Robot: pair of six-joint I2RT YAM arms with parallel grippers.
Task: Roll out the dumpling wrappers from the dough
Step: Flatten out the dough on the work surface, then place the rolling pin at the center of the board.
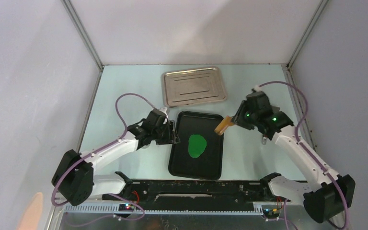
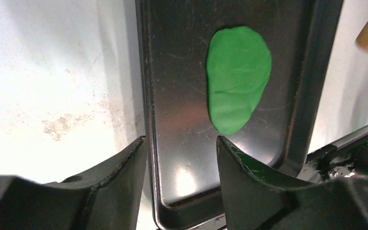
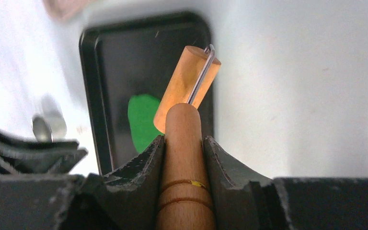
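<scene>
Dough (image 1: 197, 145) flat oval on tray (image 1: 211, 163); right hand (image 3: 184, 141) grips roller (image 1: 223, 125) (aloft): set down on table right of tray; left hand (image 2: 181, 139) open, empty.

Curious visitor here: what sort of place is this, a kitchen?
Likely a robot test booth, not a kitchen: plain walls enclose the table, a left arm and right arm stand at its edge, green dough lies on a black tray.
</scene>
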